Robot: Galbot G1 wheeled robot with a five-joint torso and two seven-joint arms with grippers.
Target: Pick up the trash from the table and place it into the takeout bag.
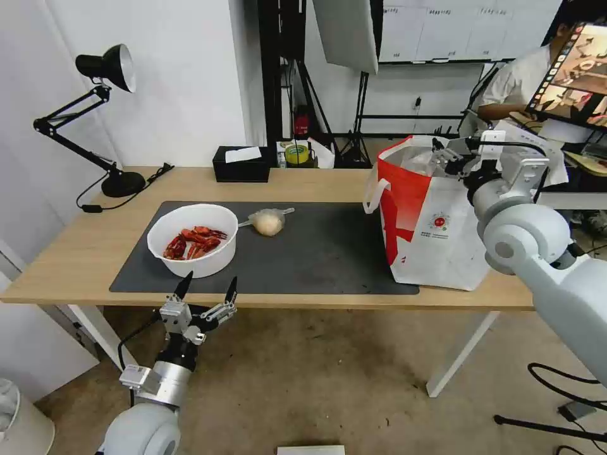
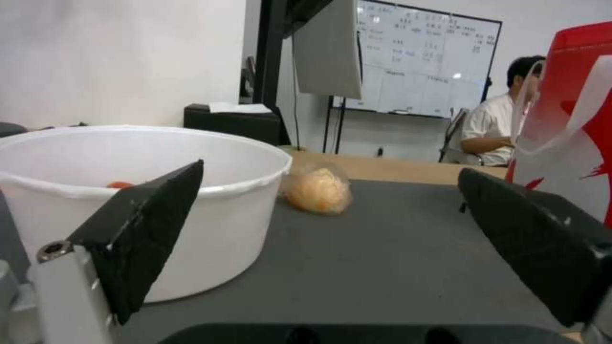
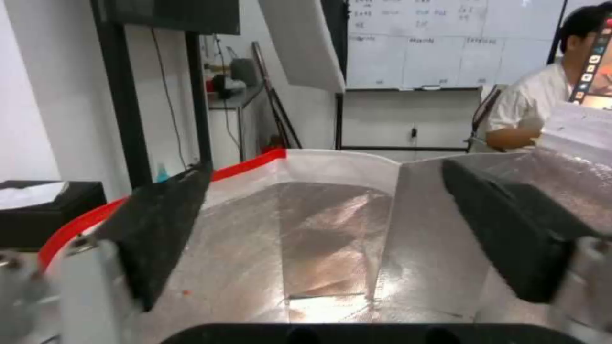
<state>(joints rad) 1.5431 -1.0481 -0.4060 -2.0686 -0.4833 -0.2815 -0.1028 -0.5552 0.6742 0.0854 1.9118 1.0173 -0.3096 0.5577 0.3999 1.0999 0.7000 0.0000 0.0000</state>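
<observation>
Black tissue box (image 1: pixel 241 163) and lamp (image 1: pixel 95 120) stand behind the mat (image 1: pixel 316 253).
Left gripper (image 1: pixel 207 292), jaws apart, sits before the bowl (image 1: pixel 193 239); right gripper (image 1: pixel 447 151), jaws apart, hangs over the takeout bag (image 1: pixel 430 221).

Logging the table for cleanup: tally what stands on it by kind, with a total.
Trash: 2, white bowl of crayfish shells, small clear bag with beige lump
Takeout bag: 1
Desk lamp: 1
Black tissue box: 1
Total: 5
</observation>
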